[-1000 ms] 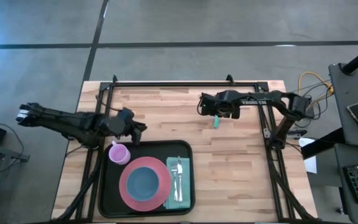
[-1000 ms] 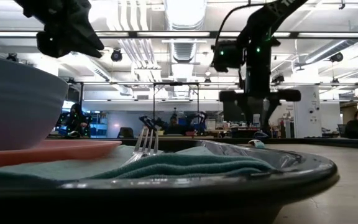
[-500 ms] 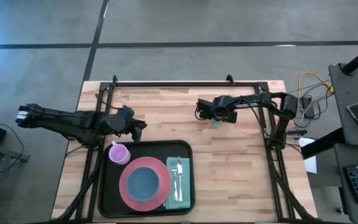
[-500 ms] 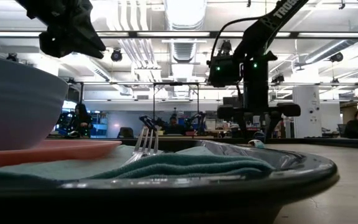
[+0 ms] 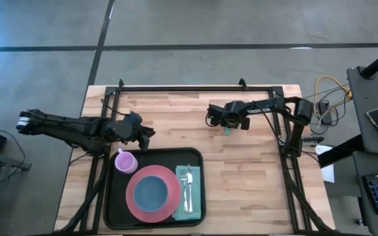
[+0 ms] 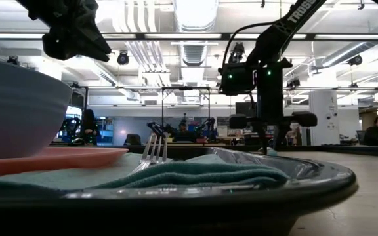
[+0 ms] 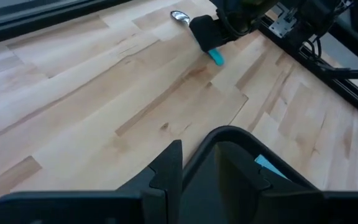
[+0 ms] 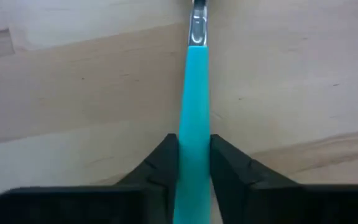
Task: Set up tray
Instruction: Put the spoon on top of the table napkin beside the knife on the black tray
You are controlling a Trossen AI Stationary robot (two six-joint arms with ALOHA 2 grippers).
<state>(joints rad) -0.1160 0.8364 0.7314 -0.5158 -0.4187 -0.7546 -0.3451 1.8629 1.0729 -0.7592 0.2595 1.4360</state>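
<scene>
The tray (image 5: 110, 196) is set at the near edge of the table (image 5: 254, 190), towards the left arm's side, and most of the setting is judged to be in place already. A pink plate (image 5: 131, 198) with a blue bowl (image 5: 152, 192) on it is seen in the middle of the tray, a small pink cup (image 5: 125, 161) stands in the tray's far corner on the left arm's side, and a teal napkin (image 5: 195, 196) with a fork (image 5: 187, 185) on it lies along the tray's other long side. What appears to be left is a spoon (image 8: 192, 134) with a teal handle, which lies on the bare wood well apart from the tray. The right gripper (image 8: 194, 163) is lowered over it, and its fingers are seen pressed against both sides of the teal handle, so the spoon is taken to be gripped though not yet lifted. The left gripper (image 5: 144, 135) is held just beyond the tray's far edge, near the cup, and nothing is seen between its parted fingers. The spoon's carry to the tray is judged to be the remaining step.
</scene>
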